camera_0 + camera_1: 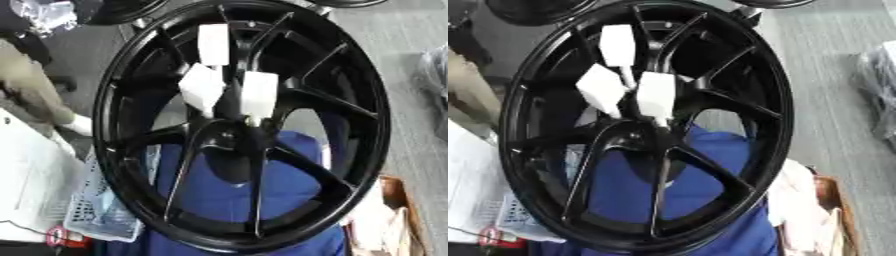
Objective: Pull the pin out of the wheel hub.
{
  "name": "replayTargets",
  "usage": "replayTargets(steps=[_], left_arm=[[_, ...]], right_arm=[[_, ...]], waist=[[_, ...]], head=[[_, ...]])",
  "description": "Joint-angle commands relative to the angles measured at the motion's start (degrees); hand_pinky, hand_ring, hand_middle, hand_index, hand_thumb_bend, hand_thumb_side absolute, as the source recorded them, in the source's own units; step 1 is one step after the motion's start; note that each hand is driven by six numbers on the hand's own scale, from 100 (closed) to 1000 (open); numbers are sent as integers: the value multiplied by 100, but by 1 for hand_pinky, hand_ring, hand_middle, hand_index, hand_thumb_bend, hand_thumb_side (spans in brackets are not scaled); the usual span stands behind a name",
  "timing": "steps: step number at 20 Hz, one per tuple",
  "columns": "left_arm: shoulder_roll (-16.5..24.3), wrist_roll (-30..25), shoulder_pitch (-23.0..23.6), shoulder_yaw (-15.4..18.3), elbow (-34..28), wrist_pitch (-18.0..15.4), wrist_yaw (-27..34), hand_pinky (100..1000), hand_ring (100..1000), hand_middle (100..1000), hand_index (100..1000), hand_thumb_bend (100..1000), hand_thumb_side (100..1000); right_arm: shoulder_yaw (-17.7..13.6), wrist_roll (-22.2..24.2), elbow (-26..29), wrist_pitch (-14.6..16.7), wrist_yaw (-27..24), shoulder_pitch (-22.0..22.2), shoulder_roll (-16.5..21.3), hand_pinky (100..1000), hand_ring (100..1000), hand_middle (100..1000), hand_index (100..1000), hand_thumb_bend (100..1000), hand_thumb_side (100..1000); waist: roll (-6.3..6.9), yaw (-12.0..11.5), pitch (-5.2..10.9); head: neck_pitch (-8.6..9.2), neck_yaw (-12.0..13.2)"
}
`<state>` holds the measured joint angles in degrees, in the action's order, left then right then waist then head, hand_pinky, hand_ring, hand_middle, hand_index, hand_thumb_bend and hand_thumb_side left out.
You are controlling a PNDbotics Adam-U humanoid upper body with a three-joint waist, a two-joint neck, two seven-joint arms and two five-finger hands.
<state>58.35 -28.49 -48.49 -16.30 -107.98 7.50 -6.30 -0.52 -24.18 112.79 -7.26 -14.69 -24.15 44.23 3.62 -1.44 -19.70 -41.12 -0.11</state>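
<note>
Black wheel hub (245, 125) with three white tagged pins (259, 95) at centre; neither hand in view, state indeterminable.

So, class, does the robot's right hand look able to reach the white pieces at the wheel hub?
Probably yes: the white pieces sit uncovered on the face of the black wheel, though neither hand is in view.

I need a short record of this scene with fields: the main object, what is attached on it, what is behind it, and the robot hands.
main object: black wheel, lying face up, spokes facing the camera
attached: three white tags hanging near the hub
pin: cannot be made out
behind: blue cloth seen through the spokes
lower left: white mesh basket
robot hands: none in view
</note>
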Motion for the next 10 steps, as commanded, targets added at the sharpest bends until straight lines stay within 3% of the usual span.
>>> replayTargets(steps=[1, 10], left_arm=[[-8, -491, -345, -134, 312, -111, -176, 815, 732, 678, 786, 283, 554], [-614, -1333, -1165, -574, 1388, -331, -528, 824, 747, 704, 801, 303, 559]], right_arm=[[-22, 16, 47, 3, 10, -34, 222, 743, 726, 724, 801, 104, 404], [30, 51, 24, -2, -1, -49, 223, 743, 725, 723, 800, 100, 409]], waist=[[1, -1, 169], [49, 45, 152]], head=[[39, 9], [67, -12]])
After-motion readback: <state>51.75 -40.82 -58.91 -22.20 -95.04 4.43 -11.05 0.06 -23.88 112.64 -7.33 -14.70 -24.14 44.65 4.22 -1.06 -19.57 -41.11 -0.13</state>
